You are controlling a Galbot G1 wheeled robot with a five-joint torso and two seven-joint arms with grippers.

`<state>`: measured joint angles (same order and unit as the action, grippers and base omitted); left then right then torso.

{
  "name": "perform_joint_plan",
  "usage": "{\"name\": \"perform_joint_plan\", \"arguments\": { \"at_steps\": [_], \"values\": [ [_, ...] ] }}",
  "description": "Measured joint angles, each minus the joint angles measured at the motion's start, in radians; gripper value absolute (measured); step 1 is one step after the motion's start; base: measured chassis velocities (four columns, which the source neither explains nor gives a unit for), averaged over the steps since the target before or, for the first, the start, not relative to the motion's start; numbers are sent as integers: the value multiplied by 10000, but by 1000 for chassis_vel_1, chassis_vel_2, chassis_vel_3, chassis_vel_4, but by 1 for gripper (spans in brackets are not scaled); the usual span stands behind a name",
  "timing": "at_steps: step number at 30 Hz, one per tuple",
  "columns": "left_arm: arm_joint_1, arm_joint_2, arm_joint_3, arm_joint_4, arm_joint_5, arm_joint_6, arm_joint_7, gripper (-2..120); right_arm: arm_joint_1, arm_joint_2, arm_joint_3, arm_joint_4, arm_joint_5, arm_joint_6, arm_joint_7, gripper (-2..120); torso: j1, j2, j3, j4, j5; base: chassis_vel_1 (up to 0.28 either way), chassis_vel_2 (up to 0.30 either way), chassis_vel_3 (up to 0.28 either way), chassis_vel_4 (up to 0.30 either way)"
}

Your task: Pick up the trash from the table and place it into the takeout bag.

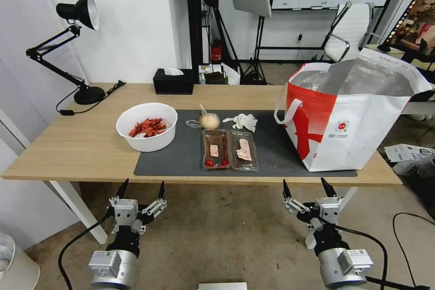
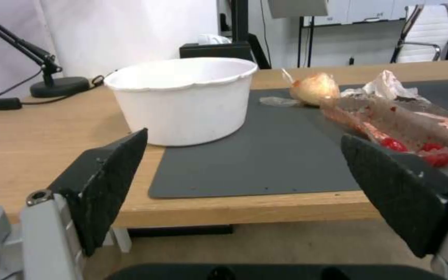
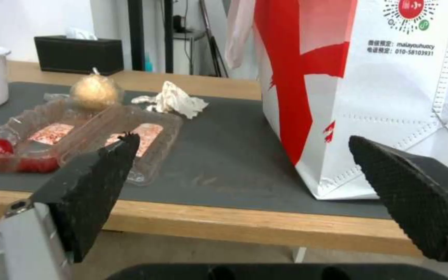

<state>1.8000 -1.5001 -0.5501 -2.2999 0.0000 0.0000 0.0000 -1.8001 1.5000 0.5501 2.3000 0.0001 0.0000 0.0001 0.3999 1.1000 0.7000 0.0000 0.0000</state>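
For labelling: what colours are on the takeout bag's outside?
White with red panels on the takeout bag, best in head view.

The right gripper hangs wide open short of the table edge, clear tray and takeout bag just beyond its fingers.

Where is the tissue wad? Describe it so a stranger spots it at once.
Find the dark grey mat on the wooden table. At its far edge, between the round beige lump and the takeout bag, lies the tissue wad. It alone is white, crumpled and flat.
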Motion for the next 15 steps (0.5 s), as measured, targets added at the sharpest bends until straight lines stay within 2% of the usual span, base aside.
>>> {"name": "perform_joint_plan", "arguments": {
  "at_steps": [15],
  "values": [
    [-157,66,-74,-22,-205,-35,-103,100,44,-135,41,5,142,-13,-1,100,0,0,1,1,1,0,0,0,0]
  ]
}}
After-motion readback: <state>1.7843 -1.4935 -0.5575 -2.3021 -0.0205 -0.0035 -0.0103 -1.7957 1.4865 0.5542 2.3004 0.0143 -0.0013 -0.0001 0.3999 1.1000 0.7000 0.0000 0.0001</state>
